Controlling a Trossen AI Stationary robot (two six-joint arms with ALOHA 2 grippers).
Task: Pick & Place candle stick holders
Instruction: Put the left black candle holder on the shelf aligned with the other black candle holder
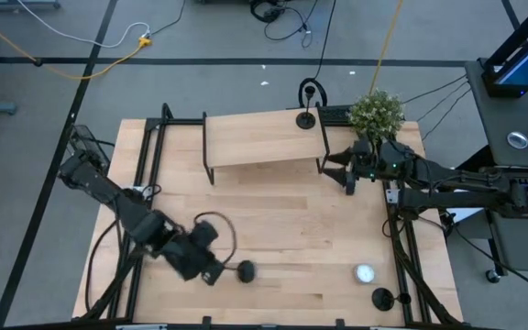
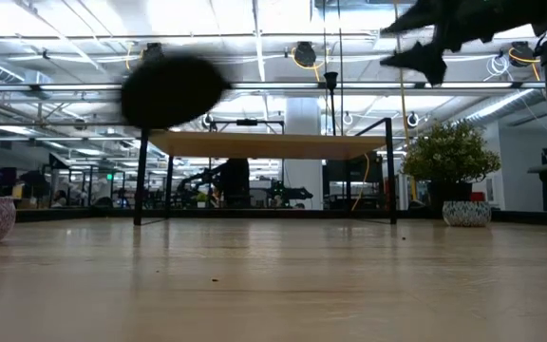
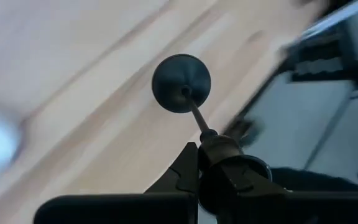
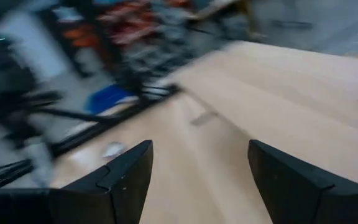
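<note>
Holder [image 3: 182,84] hangs in my left gripper [image 3: 213,165], pinched at its cup end, disc base pointing outward, above the table's [image 1: 273,206] front-left area. Second holder [image 1: 306,118] stands on the shelf [image 1: 259,139]; a third [image 1: 382,298] stands at the front-right corner, beside a tealight [image 1: 364,272]. My right gripper [image 4: 197,180], fingers spread and empty, hovers beside the plant [image 1: 376,112].

Left tool [image 1: 216,273]: near worktop's front edge, fingers closed, arm held raised | Right tool [image 1: 337,168]: raised near back-right corner, fingers spread apart
</note>
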